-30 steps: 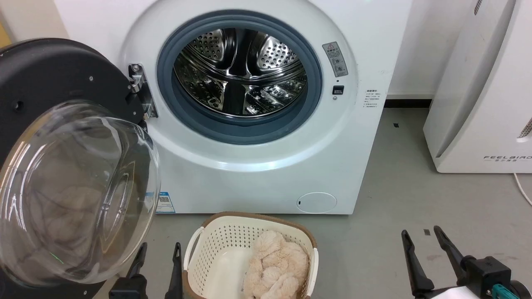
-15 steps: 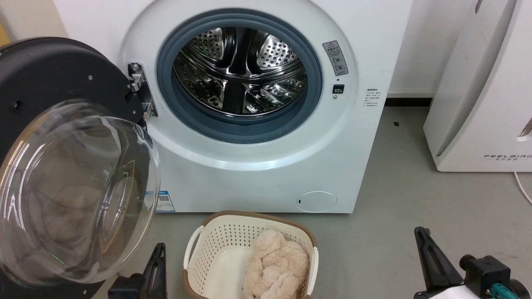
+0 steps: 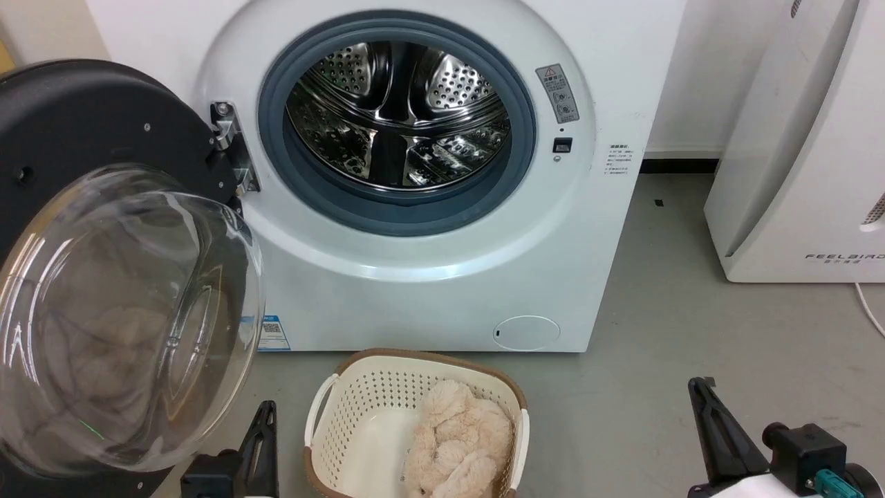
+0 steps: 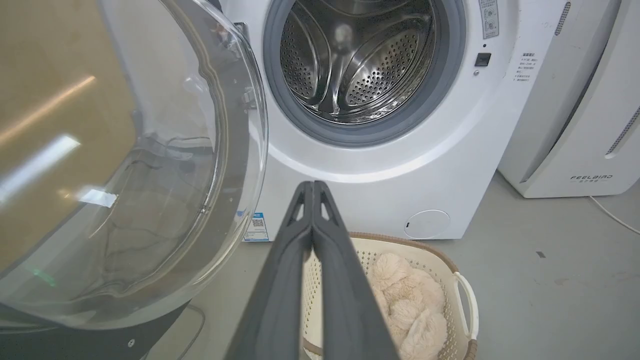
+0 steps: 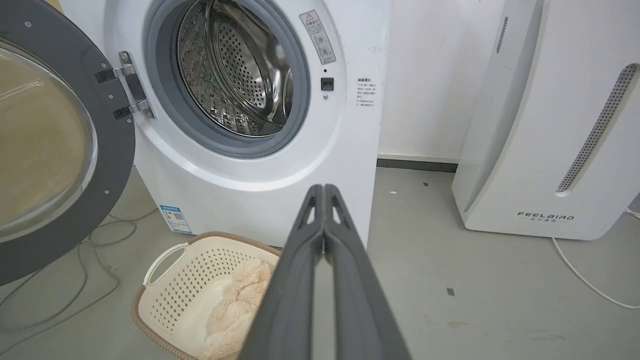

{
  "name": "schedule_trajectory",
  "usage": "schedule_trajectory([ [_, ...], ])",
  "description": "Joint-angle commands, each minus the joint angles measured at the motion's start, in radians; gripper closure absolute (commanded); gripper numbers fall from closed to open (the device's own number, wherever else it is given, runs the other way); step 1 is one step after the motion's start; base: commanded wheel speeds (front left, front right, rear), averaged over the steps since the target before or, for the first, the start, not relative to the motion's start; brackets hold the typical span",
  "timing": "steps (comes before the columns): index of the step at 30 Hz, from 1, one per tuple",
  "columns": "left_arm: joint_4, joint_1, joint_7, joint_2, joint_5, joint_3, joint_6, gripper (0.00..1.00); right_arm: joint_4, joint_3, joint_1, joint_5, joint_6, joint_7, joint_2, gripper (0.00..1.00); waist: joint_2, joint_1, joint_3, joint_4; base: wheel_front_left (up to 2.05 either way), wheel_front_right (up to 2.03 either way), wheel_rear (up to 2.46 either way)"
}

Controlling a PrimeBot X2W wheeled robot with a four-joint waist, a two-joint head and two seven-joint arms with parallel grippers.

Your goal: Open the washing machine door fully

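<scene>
Fingers of the left gripper [image 4: 312, 185] are pressed together on nothing, low beside the cream perforated plastic basket [image 3: 366, 398] holding a beige fluffy cloth [image 3: 453, 443]. The right gripper [image 5: 324, 188] is likewise closed and empty over the grey floor [image 3: 657, 325]. The large round glossy black door with bulging clear glass window [image 3: 83, 117] hangs swung wide at the left of the white front-loading washing machine [image 3: 429, 304] — apart from both grippers — steel perforated drum [image 3: 397, 111] exposed.
</scene>
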Motion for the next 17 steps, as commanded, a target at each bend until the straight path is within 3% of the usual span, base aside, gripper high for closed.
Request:
schedule_trajectory([
  [1, -0.006, -0.017, 0.007, -0.004, 0.008, 0.006, -0.005, 1.00, 0.002, -0.001, -0.018, -0.009, 0.000, 0.004, 0.000, 1.00, 0.0000, 0.0000, 0.001, 0.000, 0.00, 0.00, 0.00],
  [17, -0.017, -0.036, 0.033, -0.017, 0.027, 0.024, -0.022, 1.00, 0.006, -0.002, -0.036, -0.023, 0.000, 0.014, 0.001, 1.00, 0.0000, 0.0000, 0.010, -0.003, 0.00, 0.00, 0.00],
])
